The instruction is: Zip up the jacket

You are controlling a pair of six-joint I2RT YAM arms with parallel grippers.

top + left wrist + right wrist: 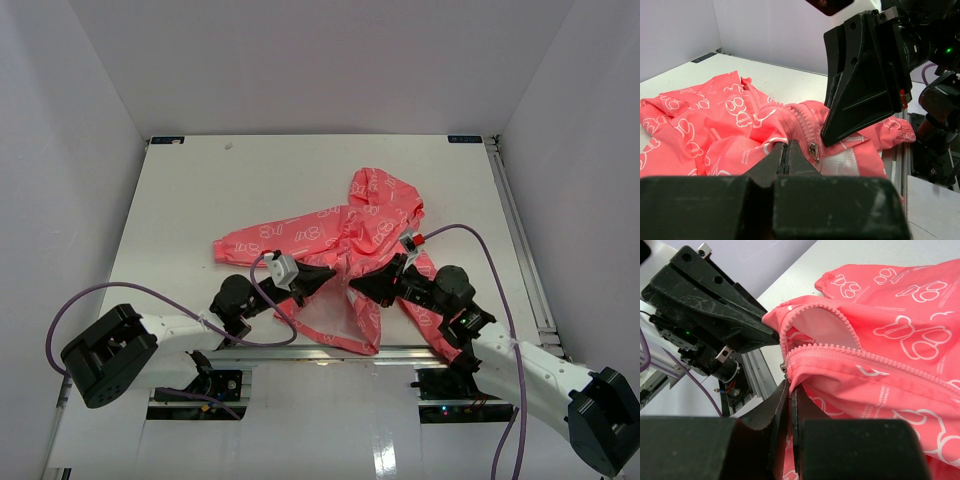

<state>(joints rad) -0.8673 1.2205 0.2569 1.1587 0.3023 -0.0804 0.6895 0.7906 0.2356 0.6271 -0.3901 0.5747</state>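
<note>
Okay, got the jacket (pixel 350 235) lying crumpled on the table (pixel 200 190), hood (pixel 385 195) at the far end and one sleeve (pixel 270 236) flung out to the left. Front hanging open near the hem, with white lining showing in the right wrist view.

Got both arms reaching in low from the jacket's near side, forearms almost flat, wrists turned inward, tips pointing at each other across the hem. Left gripper (pixel 328 273) clamped tight on the hem fabric left of the zipper (pixel 850 352), no gap between the fingers. Right gripper (pixel 357 284) squeezed closed the same way, nipping the fabric edge just below the zipper's bottom end on the right side. Tips close together but not touching.

Can spot the slider (pixel 814 151) down at the zipper's bottom end, just beside the left gripper's tip and right under the other one. Two rows of teeth spread apart above it in the right wrist view, so not zipped yet.
</note>
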